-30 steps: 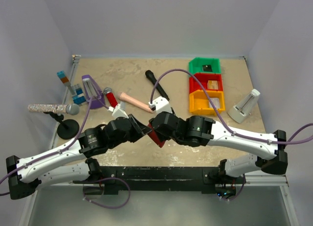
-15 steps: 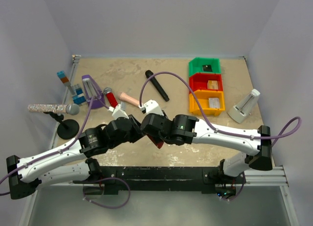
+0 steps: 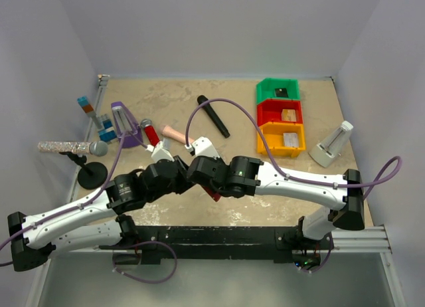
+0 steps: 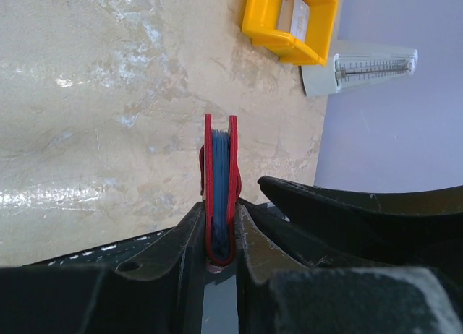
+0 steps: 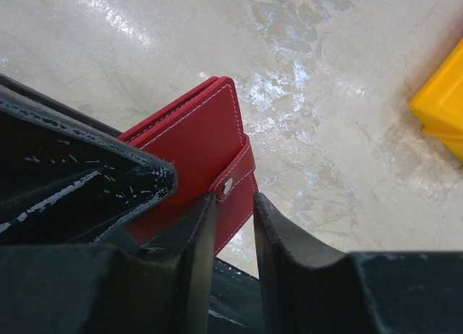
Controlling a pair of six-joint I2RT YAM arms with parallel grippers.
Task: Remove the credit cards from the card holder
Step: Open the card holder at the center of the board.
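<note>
The red card holder (image 4: 221,175) stands edge-on and folded between my left gripper's (image 4: 221,218) fingers, which are shut on its lower end; blue sleeves show between the covers. In the top view only a red corner of the card holder (image 3: 214,191) shows under the two wrists. My right gripper (image 5: 235,204) is open, its fingers narrowly straddling the holder's snap tab (image 5: 235,182). Credit cards lie in the bins: a black one (image 3: 281,92), a tan one (image 3: 288,115) and a silver one (image 3: 290,139). Any cards inside the holder are hidden.
Green (image 3: 265,94), red (image 3: 268,115) and yellow bins (image 3: 267,142) stack at the right rear, with a white stand (image 3: 332,144) beside them. A black microphone (image 3: 212,116), a pink cylinder (image 3: 174,132), a red microphone (image 3: 151,132), a purple holder (image 3: 123,124) and a microphone stand (image 3: 91,174) lie left and centre.
My right arm has swung left toward the left gripper, and its jaws have narrowed around the holder's tab. The left gripper has kept still with the holder.
</note>
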